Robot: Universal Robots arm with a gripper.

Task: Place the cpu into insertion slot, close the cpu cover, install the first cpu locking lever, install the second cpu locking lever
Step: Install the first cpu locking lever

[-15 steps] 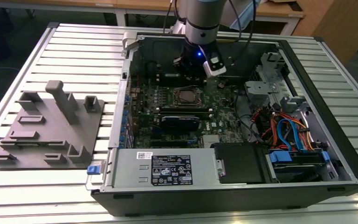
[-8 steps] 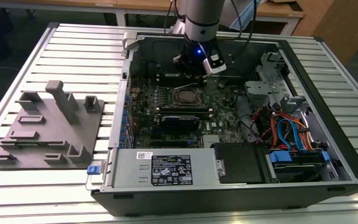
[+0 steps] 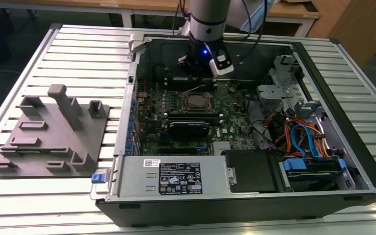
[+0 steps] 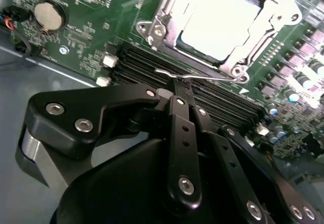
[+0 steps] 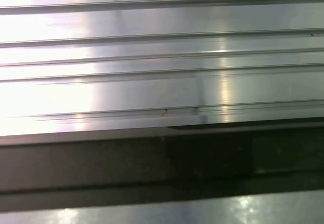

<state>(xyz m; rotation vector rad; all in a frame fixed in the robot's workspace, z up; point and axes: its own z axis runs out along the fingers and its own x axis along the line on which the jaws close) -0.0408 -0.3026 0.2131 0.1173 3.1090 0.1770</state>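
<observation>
Downward, arm (image 3: 207, 19) reaching into case (image 3: 253, 213), fingers (image 4: 181, 125) closed together, tips against locking lever (image 4: 207, 78) beside cpu (image 4: 223, 21).

Grey cylindrical metal arm (image 3: 205, 17) hangs near-vertical in the exterior view, blue lamp lit on its black wrist; black bar-linkage gripper (image 4: 178, 88) points downward, fingers (image 4: 182, 133) drawn together, tips meeting.
</observation>
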